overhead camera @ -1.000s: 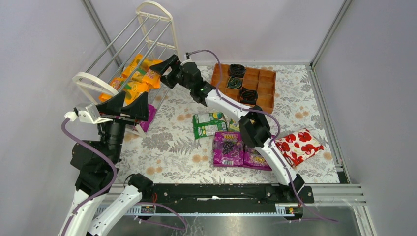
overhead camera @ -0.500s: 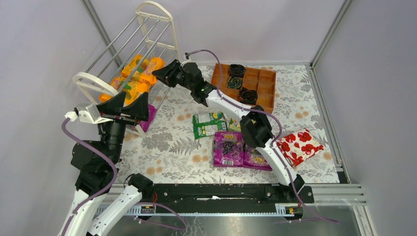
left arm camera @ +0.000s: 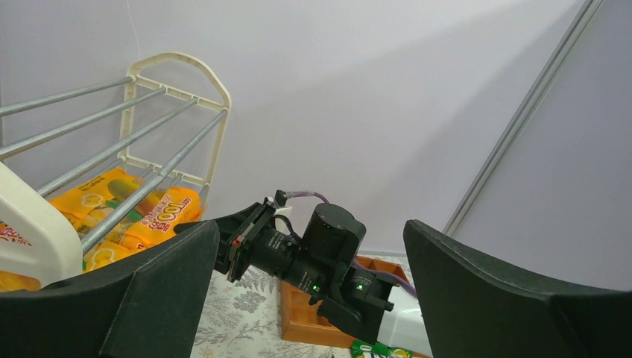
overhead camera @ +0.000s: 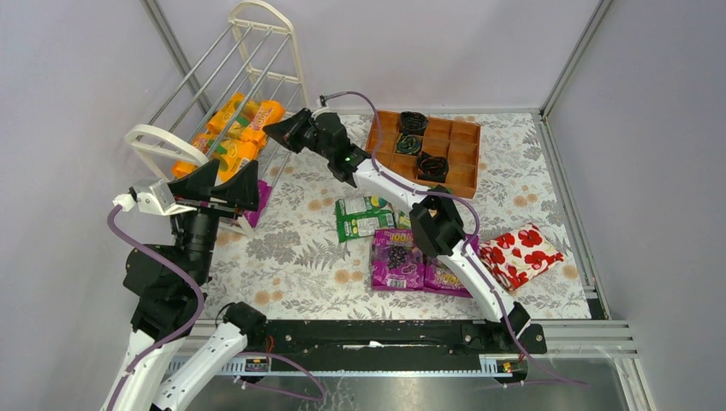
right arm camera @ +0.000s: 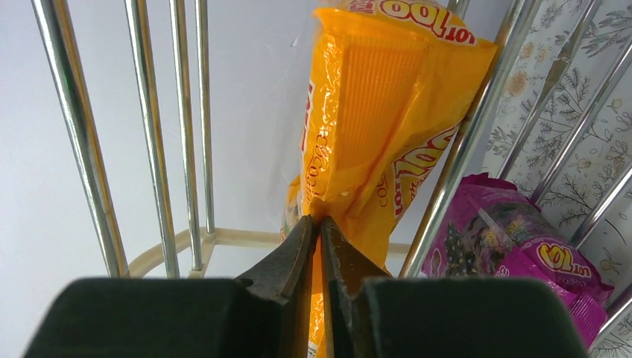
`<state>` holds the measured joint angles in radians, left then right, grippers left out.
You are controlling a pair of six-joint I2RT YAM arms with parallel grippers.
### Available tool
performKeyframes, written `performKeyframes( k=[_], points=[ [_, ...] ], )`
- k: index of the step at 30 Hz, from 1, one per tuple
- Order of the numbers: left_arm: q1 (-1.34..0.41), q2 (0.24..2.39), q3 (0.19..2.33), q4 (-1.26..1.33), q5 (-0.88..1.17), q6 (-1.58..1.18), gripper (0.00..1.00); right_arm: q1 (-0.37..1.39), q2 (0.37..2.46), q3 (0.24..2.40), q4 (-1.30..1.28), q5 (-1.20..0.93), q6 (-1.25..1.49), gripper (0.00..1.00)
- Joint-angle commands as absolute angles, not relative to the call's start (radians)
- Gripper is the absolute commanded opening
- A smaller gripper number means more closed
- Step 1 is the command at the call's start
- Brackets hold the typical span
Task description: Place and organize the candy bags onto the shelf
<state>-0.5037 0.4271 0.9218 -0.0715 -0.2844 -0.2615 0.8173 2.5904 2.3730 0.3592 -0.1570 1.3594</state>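
Clamps the right end effector [right arm camera: 319, 221], spread a moment ago, onto the orange candy bag [right arm camera: 373, 112] directly ahead on the shelf [right arm camera: 80, 149], likely for straightening.

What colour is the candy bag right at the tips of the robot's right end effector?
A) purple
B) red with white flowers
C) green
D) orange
D: in the right wrist view the right end effector is shut, its tips pinching the creased edge of the orange bag between the rods of the shelf.
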Motion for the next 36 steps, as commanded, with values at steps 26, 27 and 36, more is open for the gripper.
performKeyframes(
  k=[26, 27, 36],
  points=[
    [-0.492, 0.502, 0.914, -0.032, -0.246, -0.269, 0.99, 0.785, 2.052, 1.7, 0.382, -0.23, 0.896, 0.91],
    [-0.487, 0.506, 0.915, -0.031, -0.241, -0.272, 0.99, 0.778, 2.03, 1.659, 0.413, -0.234, 0.895, 0.95],
    [-0.457, 0.606, 0.942, -0.048, -0.254, -0.237, 0.99, 0.762, 2.047, 1.64, 0.463, -0.339, 0.923, 1.0]
  ],
)
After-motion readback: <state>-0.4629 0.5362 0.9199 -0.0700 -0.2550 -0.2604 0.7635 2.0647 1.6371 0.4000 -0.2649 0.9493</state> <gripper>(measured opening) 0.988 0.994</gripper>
